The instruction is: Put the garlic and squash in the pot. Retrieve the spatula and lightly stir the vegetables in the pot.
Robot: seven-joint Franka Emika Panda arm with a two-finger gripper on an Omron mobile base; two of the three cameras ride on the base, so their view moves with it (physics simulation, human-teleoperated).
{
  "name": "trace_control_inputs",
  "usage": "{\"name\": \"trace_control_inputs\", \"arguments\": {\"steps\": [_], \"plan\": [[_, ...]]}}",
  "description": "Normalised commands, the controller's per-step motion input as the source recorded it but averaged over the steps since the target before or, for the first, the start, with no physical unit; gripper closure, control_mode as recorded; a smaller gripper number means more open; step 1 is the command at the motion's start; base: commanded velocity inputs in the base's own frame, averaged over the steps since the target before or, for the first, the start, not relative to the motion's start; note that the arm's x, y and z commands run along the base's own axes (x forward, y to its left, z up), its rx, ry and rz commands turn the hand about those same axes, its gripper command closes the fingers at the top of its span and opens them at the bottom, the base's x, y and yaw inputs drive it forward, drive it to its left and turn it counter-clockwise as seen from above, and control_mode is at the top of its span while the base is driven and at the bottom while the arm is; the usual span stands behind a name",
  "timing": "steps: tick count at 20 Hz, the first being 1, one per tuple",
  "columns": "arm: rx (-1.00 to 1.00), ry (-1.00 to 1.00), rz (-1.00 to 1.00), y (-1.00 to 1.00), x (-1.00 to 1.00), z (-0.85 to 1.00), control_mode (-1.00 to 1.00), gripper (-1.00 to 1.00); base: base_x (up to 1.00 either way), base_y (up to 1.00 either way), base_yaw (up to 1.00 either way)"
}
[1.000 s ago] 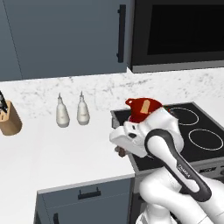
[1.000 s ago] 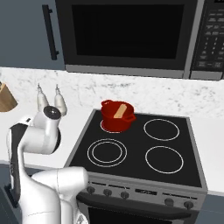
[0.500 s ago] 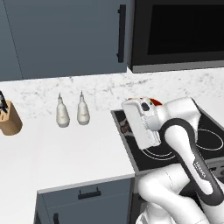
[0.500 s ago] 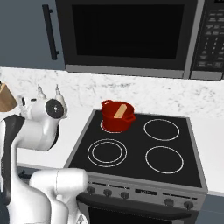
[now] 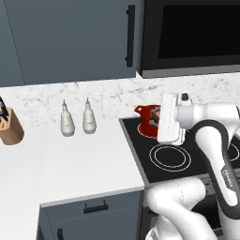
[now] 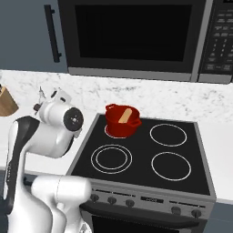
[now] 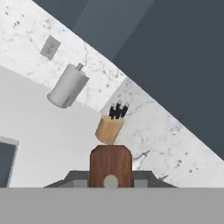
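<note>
One brown spatula handle end-on between the tool's closed fingers, blade hidden; pot half-hidden behind the arm.

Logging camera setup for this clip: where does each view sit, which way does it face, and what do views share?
Left base view: behind the arm's left, looking over counter and stove; arm rises lower right, hiding part of the pot.
Right base view: behind the arm's right, facing stove and microwave; arm at lower left.
Hand view: on the hand, tilted toward the knife block; spatula handle at the bottom.
Both base views share pot, stove and knife block.
</note>
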Motion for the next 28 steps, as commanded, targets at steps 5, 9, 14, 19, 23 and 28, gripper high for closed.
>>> {"name": "trace_control_inputs", "arguments": {"steps": [5,9,14,19,23,28], "plan": [[0.64,0.08,-0.32,-0.81,0.00,-0.05,-1.00,1.00,0.00,0.00,0.00],[0.61,-0.01,-0.22,-0.64,0.00,0.00,-1.00,1.00,0.00,0.00,0.00],[0.54,-0.05,-0.16,-0.32,0.21,-0.05,-1.00,1.00,0.00,0.00,0.00],[0.43,-0.12,-0.15,-0.04,0.57,-0.03,-1.00,1.00,0.00,0.00,0.00],[0.29,-0.10,-0.19,-0.12,0.53,-0.09,-1.00,1.00,0.00,0.00,0.00],[0.16,-0.07,-0.21,-0.28,0.19,-0.36,-1.00,1.00,0.00,0.00,0.00]]}}
